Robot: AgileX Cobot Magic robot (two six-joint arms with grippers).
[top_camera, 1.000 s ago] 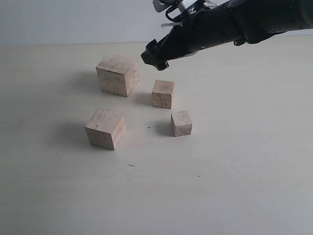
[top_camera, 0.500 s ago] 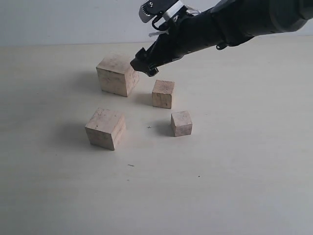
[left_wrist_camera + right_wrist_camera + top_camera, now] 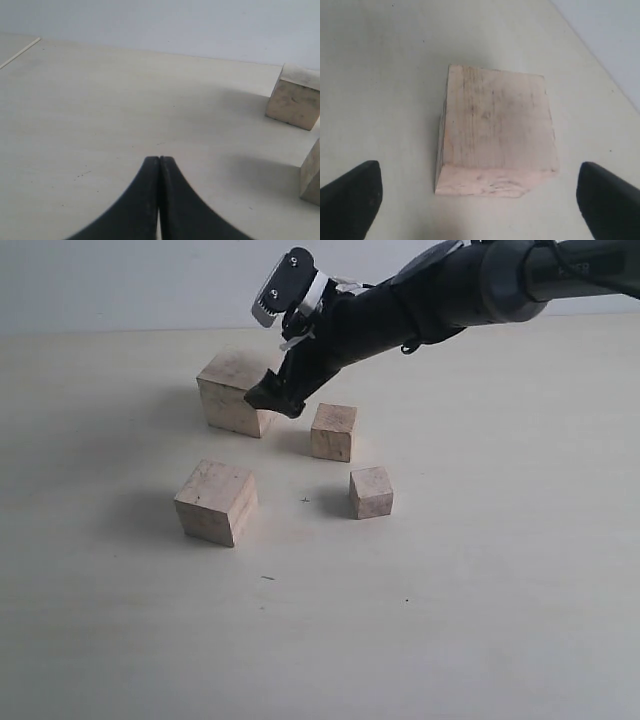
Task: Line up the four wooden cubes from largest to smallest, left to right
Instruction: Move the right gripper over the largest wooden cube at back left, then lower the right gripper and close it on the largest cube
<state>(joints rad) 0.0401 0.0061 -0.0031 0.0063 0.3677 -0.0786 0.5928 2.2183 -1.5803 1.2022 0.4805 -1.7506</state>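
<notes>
Wood on your table (image 3: 500, 590): largest cube (image 3: 238, 392) back left, second cube (image 3: 215, 502) in front, third cube (image 3: 333, 431) and smallest cube (image 3: 371, 491) to their right. Your right pincer (image 3: 268, 398) hangs spread wide over largest cube, holding nothing; left pincer (image 3: 159, 161) pressed together, empty.

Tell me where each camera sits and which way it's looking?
Exterior view: off the arms, looking slantwise down at the table and four wooden cubes; the right arm reaches in, its open right pincer above the largest cube.
Left wrist view: on the left arm, looking low across the table; the shut left pincer shows, two cubes at the edge.
Right wrist view: on the right arm, looking down at the largest cube between its fingers.
Shared: exterior and right wrist views both show the largest cube.
</notes>
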